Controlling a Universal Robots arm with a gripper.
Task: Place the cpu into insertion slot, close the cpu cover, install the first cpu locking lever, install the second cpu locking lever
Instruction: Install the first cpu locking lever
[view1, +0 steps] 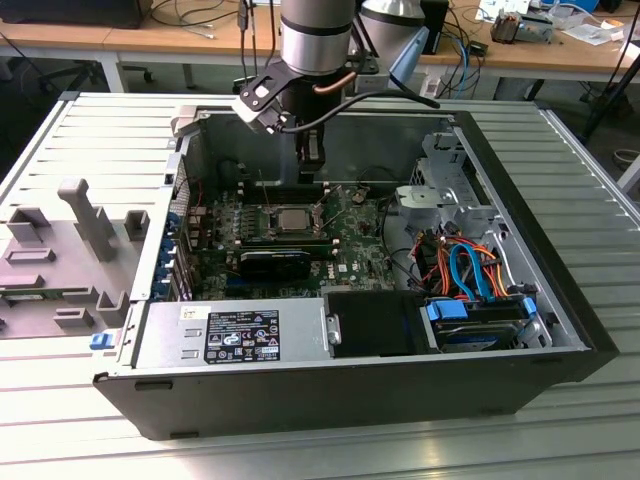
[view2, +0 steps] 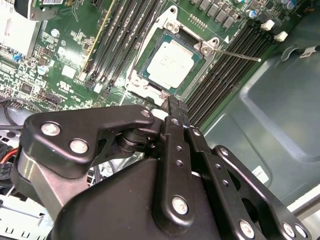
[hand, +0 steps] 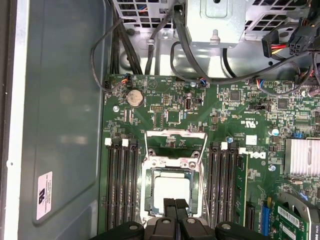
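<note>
Open computer case (view1: 560, 200) lies on a slatted table (view1: 90, 130). The green motherboard (view1: 350, 250) is exposed.

- The cpu (hand: 172, 187) sits flat in the insertion slot (hand: 170, 162), with its dull silver top showing in both wrist views.
- The cpu cover (hand: 175, 134) is swung up off the chip. The green board shows through its cut-out middle, so it is not closed.
- A locking lever (view2: 240, 55), a thin metal rod, sticks out free from the slot's corner over the memory slots (view2: 220, 70). It is not latched.
- Gripper (hand: 175, 204): the two black fingertips are pressed together and hold nothing. It hovers several cm above the slot's edge, apart from the chip.
- Exterior view, taking the cpu as the clock centre:
  - The gripper hangs at about 12 to 1 o'clock.
  - The power supply (view1: 230, 335) is at 7 o'clock.
  - The orange and blue drive cables (view1: 465, 265) are at 3 to 4 o'clock.
  - A grey fixture tray (view1: 70, 250) is at 9 o'clock, outside the case.
- A coin cell battery (hand: 133, 97) sits on the board, well apart from the slot.
</note>
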